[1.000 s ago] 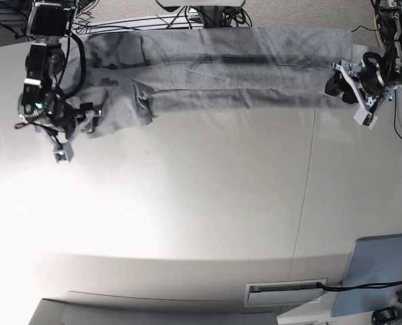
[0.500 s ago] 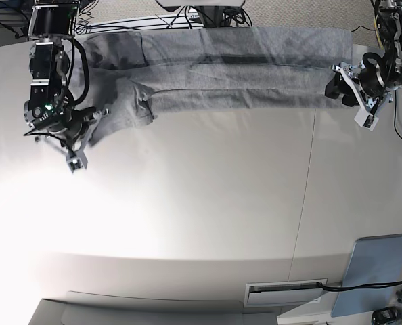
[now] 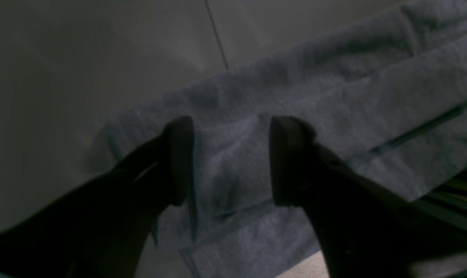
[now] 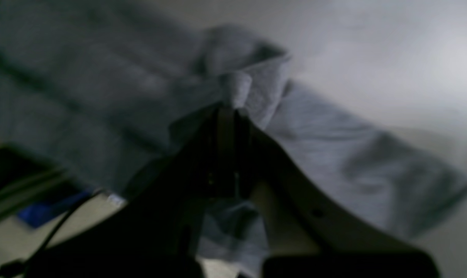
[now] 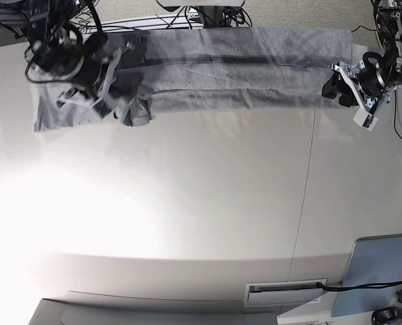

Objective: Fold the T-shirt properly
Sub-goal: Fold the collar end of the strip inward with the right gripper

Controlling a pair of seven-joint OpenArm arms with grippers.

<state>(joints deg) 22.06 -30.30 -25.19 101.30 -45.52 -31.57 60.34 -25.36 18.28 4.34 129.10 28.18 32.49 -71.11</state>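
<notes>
Jaws of the left gripper (image 3: pixel 229 160) stand apart, straddling a raised fold at one end of the T-shirt (image 5: pixel 241 64); dark fingers (image 3: pixel 177 158) hover over the grey cloth without closing on it. Jaws of the right gripper (image 4: pixel 227 116) are pressed together on a pinched tuft of the same garment, seen blurred in the right wrist view. The T-shirt lies folded into a long band along the far edge of the tabletop (image 5: pixel 208 203), its sleeve end bunched beneath the right arm on the base view's left. A seam line crosses the tabletop near the left gripper. A blue-grey panel (image 5: pixel 377 271) lies at the near corner.
</notes>
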